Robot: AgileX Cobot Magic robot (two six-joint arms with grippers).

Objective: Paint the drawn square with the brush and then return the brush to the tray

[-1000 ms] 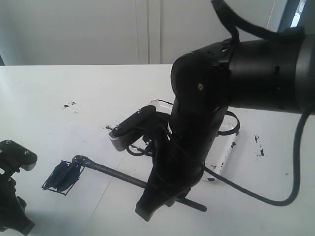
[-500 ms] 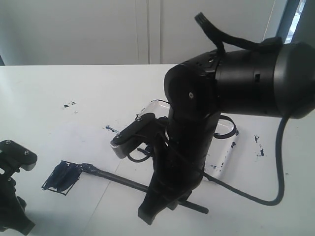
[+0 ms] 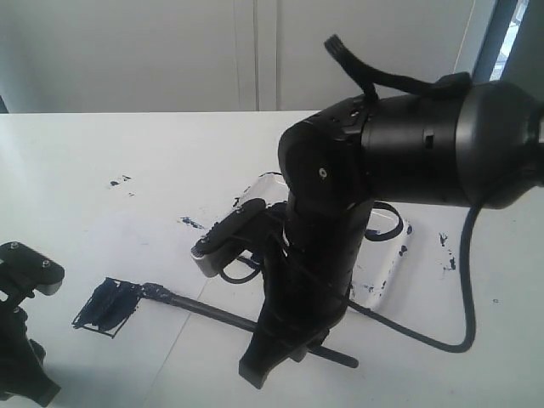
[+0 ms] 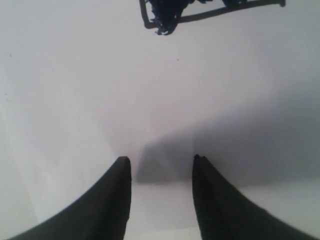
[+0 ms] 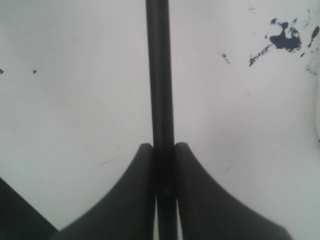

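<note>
Lab-like test room, white table, plain wall panels, robot arm

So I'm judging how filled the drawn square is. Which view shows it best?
The exterior view: the whole drawn square shows, with the brush tip at its edge. The left wrist view catches only one corner at the frame's edge. The right wrist view shows none, only the brush's shaft in the right gripper.

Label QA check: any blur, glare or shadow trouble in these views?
Exterior view: window strip top right blown out; the big right arm hides most of the tray. Left wrist view: soft all over, fingers throw a grey shadow on the paper. Right wrist view: brush fairly crisp, fingers fuzzy-edged.
</note>
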